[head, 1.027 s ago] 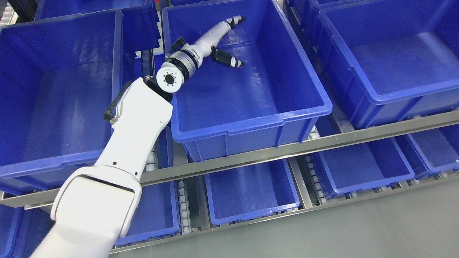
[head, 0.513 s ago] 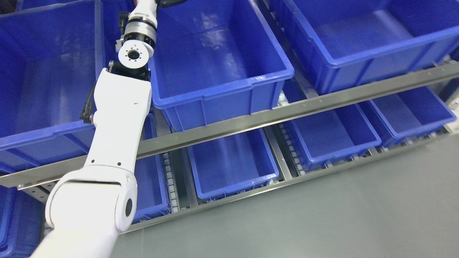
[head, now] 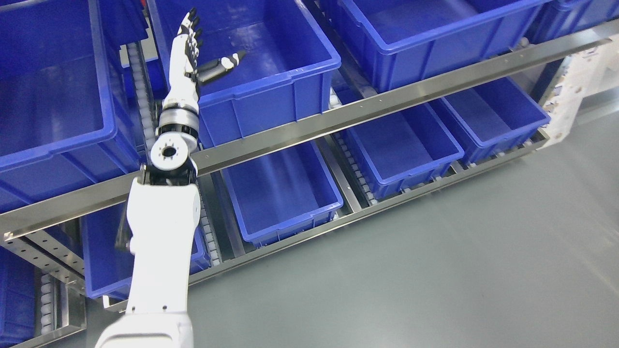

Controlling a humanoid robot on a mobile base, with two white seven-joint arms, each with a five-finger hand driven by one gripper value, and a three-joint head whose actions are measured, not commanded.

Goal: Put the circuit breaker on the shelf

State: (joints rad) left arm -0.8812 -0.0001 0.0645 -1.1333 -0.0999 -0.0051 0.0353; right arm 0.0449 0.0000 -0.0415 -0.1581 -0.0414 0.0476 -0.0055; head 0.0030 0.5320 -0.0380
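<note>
Blue plastic bins fill a metal shelf of two tiers, with a steel rail running slantwise across the front of the upper tier and rows of small white rollers showing between the lower bins. Only the left arm is in view: white, rising from the bottom edge left of the middle, its round wrist joint in front of the rail. The left hand is raised at the near left corner of the upper middle bin, fingers stretched straight and pointing far, thumb splayed out to the right over the bin's inside; it is spread flat and grips nothing. No circuit breaker can be made out in the hand or in any bin whose floor shows. A larger bin stands to the left of the arm, another to the right, and the lower bins sit near the grey floor.
</note>
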